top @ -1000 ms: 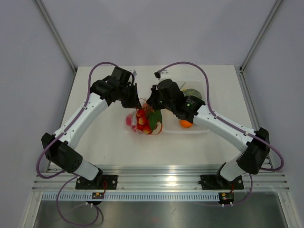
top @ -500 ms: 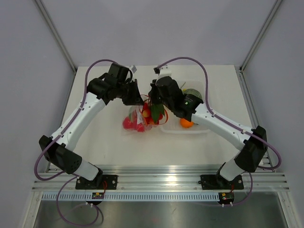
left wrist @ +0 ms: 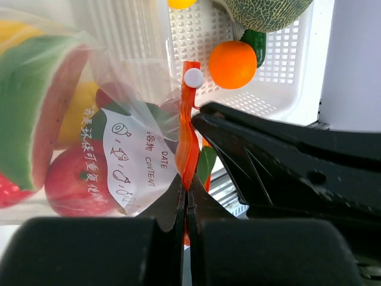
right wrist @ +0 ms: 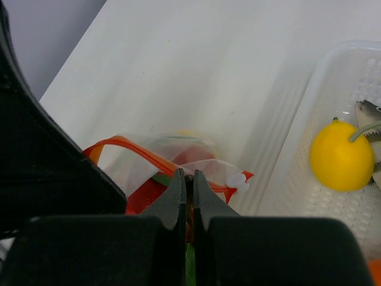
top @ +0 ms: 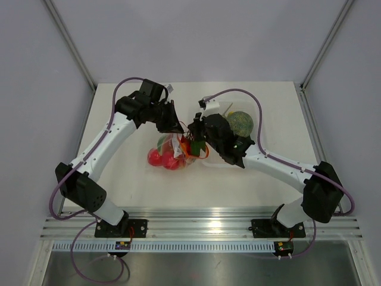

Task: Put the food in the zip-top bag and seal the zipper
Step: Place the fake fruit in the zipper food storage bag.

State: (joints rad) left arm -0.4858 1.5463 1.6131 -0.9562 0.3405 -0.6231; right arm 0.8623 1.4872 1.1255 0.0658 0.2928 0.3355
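The left gripper (left wrist: 185, 199) and right gripper (right wrist: 189, 179) both pinch the zipper (left wrist: 189, 134) of the bag (top: 169, 146), just beside the tray (left wrist: 292, 89). Bag holds apples (left wrist: 62, 179); tray holds an orange (left wrist: 233, 64), lemon (right wrist: 341, 156), melon (left wrist: 268, 12).

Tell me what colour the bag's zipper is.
The zipper is red-orange, with a small white slider; it shows best in the left wrist view.

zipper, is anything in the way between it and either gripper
Nothing visible stands in the way. The left gripper and the right gripper are each shut directly on the zipper, with their fingers touching the orange strip.
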